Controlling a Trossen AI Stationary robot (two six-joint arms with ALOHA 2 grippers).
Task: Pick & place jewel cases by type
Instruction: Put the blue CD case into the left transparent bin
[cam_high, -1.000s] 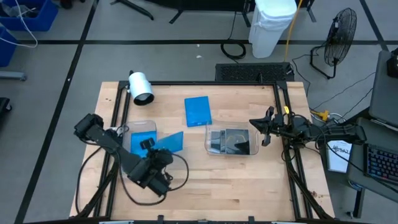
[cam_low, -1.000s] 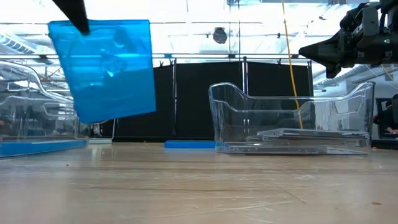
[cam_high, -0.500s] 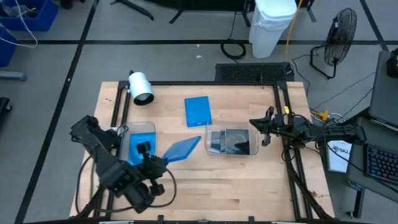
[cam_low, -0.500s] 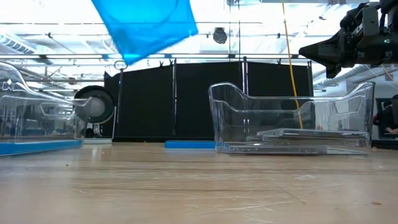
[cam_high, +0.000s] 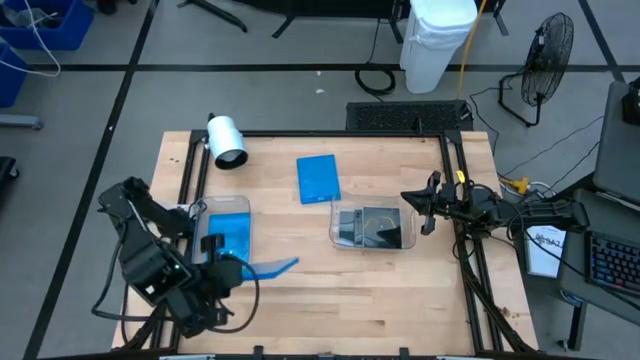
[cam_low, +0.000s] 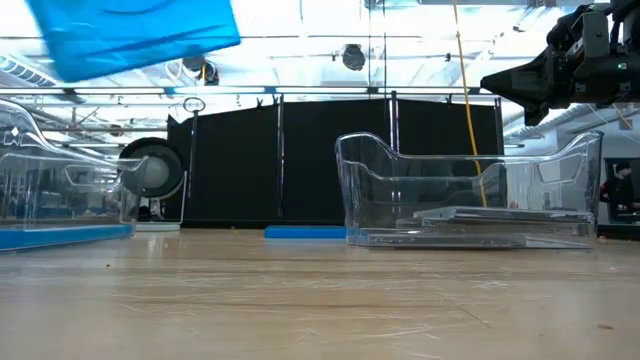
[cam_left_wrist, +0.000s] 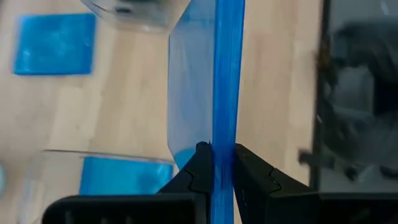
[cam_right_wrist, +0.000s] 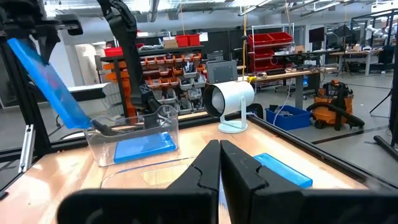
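Note:
My left gripper (cam_high: 232, 268) hangs over the table's near left, shut on a bright blue jewel case (cam_high: 270, 267) that shows high in the low view (cam_low: 130, 35) and edge-on in the left wrist view (cam_left_wrist: 224, 74). A clear left tray (cam_high: 228, 205) holds another blue case (cam_left_wrist: 124, 177) lying flat. A third blue case (cam_high: 318, 178) lies flat on the table. The right tray (cam_high: 372, 228) holds grey to dark cases (cam_low: 500, 215). My right gripper (cam_high: 425, 210) waits, shut, above that tray's right end. My left gripper pinches the blue case between its two fingers (cam_left_wrist: 200, 163) at one edge (cam_left_wrist: 224, 140), one finger on each flat face. The case is lifted clear of the table and juts out beyond the fingers toward the table's right, tilted.
A white cylindrical device (cam_high: 227, 140) stands at the far left corner. Black frame rails (cam_high: 448, 170) run along the table's sides. Bare wood (cam_high: 360, 300) lies near the front edge. Cables and a keyboard (cam_high: 610, 265) sit off the table's right.
My left gripper has drawn back toward the table's near left and risen, carrying the blue case from beside the left tray up clear of the table. The case has tipped from nearly flat toward edge-on as seen from above.

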